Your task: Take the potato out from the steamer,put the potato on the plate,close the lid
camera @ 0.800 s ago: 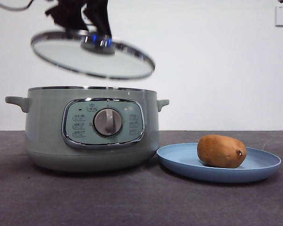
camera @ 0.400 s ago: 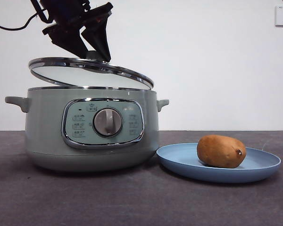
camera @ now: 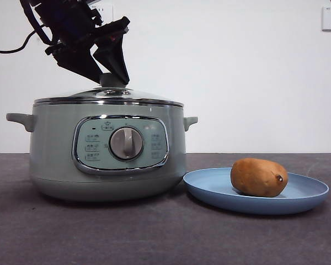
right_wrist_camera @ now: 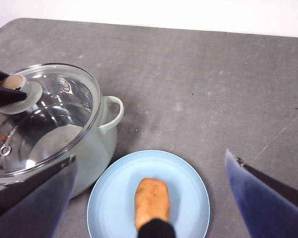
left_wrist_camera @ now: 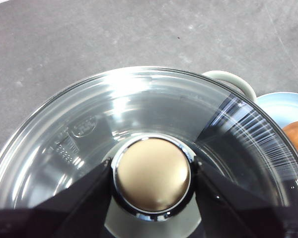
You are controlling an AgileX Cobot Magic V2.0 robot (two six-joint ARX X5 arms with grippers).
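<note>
Both left fingers (left_wrist_camera: 84,196) clamp the lid (camera: 107,96) knob atop the steamer (camera: 107,152); right fingers (right_wrist_camera: 260,191) apart above potato (camera: 259,177) on plate (camera: 209,187).

Open tabletop (right_wrist_camera: 198,74) behind plate (right_wrist_camera: 188,178)

Glass lid (left_wrist_camera: 89,134) glossy with chrome rim, steamer (camera: 107,152) satin pale green, plate (right_wrist_camera: 148,198) matt blue, table (right_wrist_camera: 213,89) rough grey.

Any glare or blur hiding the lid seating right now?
Left wrist view: bright streaks of glare across the lid, knob sharp between the left gripper jaws. Right wrist view: right gripper jaws blurred. Front view: sharp, lid level on the steamer.
</note>
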